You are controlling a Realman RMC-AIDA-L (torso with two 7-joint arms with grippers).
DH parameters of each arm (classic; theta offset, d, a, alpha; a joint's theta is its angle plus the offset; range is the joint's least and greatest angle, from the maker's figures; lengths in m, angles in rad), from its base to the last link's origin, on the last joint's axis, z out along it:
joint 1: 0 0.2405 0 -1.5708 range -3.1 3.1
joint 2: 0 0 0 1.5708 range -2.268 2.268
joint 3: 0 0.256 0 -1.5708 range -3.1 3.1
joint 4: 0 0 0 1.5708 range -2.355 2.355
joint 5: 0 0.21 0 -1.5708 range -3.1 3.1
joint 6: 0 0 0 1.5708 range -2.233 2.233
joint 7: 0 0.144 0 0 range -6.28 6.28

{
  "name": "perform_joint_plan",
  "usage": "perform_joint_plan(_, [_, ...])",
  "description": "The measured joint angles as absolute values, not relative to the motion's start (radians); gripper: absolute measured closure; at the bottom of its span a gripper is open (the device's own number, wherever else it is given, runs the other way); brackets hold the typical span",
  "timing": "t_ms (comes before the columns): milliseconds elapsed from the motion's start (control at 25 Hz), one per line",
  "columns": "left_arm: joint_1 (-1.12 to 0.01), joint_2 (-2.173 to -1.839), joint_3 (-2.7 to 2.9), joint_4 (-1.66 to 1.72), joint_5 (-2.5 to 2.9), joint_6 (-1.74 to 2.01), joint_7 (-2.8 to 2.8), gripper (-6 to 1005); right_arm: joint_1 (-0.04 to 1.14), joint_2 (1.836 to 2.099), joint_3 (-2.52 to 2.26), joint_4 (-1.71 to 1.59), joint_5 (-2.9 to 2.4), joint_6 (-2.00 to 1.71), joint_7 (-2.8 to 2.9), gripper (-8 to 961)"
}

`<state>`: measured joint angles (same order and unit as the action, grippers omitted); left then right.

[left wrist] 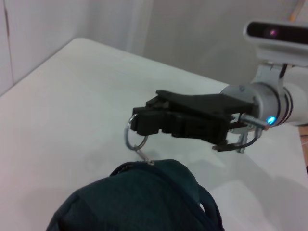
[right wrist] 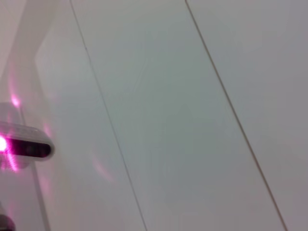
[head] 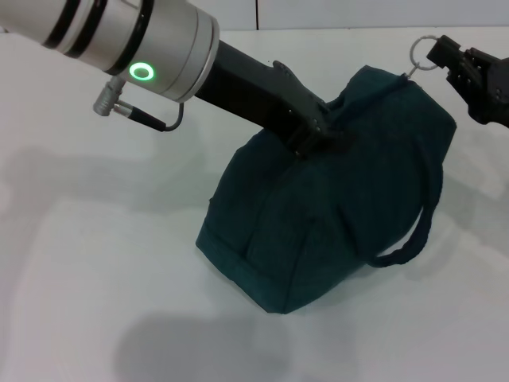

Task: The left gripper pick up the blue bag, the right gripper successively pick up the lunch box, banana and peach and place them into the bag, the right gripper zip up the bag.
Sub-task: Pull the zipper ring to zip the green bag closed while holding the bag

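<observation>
The blue bag stands on the white table, its top drawn closed and one loop handle hanging down its side. My left gripper is shut on the fabric at the top of the bag. At the bag's far right end my right gripper is shut on the ring zipper pull, which stands stretched away from the bag. The left wrist view shows the right gripper pinching the ring just above the bag. The lunch box, banana and peach are out of view.
The white table runs all around the bag, with a wall behind it. The right wrist view shows only pale wall panels and a camera housing with a magenta light.
</observation>
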<state>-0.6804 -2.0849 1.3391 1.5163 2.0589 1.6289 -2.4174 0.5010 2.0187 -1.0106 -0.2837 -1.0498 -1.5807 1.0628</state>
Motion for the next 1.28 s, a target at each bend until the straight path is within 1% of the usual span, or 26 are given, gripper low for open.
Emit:
perform_joint_plan(880, [-0.63,-2.084,1.319,1.63,1.969,1.628,-2.395,936,0.489,2.019,-1.011,-0.267,-1.031,-1.48,1.071,942])
perform_joint_plan(1280, [-0.62,-2.086,1.262,1.631,1.888,1.621,-2.359,936,0.496,2.019,-1.02,-0.262,-1.033,-1.444,1.075,942])
